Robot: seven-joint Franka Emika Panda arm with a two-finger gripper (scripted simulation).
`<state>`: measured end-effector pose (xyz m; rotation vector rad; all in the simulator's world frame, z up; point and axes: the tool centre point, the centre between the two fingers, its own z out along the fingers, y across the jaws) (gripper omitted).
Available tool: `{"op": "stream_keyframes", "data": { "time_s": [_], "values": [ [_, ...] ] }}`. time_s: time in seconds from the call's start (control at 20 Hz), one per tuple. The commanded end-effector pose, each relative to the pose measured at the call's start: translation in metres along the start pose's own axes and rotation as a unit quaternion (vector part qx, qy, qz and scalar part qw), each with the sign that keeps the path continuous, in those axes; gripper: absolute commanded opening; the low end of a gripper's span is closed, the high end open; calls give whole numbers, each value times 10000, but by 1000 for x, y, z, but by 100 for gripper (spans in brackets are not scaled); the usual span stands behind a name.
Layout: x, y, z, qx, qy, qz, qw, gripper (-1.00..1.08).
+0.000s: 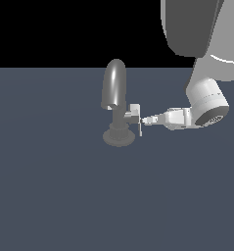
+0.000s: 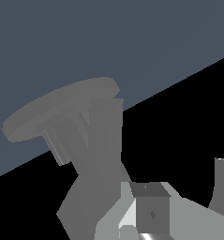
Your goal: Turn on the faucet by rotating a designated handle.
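The faucet [image 1: 115,88] stands mid-scene in the exterior view, a glossy grey tap with a thick arched spout over a round ribbed base [image 1: 119,136]. Its handle [image 1: 134,115], a short stub with a whitish tip, sticks out from the stem toward the exterior view's right. My gripper [image 1: 144,120] comes in level from that side. Its fingers lie together in a narrow point that touches the handle's end, with nothing held between them. The wrist view shows the faucet [image 2: 101,150] from very close, its base disc tilted, and the boxy handle [image 2: 151,208] right at the camera.
A flat dark blue-grey floor [image 1: 50,196] carries the faucet. My arm's large white links [image 1: 206,98] hang above the floor at the exterior view's right, behind the gripper.
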<state>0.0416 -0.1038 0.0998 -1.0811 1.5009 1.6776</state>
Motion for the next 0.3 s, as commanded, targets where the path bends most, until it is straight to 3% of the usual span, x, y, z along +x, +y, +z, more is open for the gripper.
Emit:
{"op": "stream_keyframes", "data": {
  "time_s": [0.0,0.25],
  "values": [
    [44,-24,8,180,-23,279,9994,-100],
    [53,-31,8,185,-31,324,9993,-100]
  ]
}}
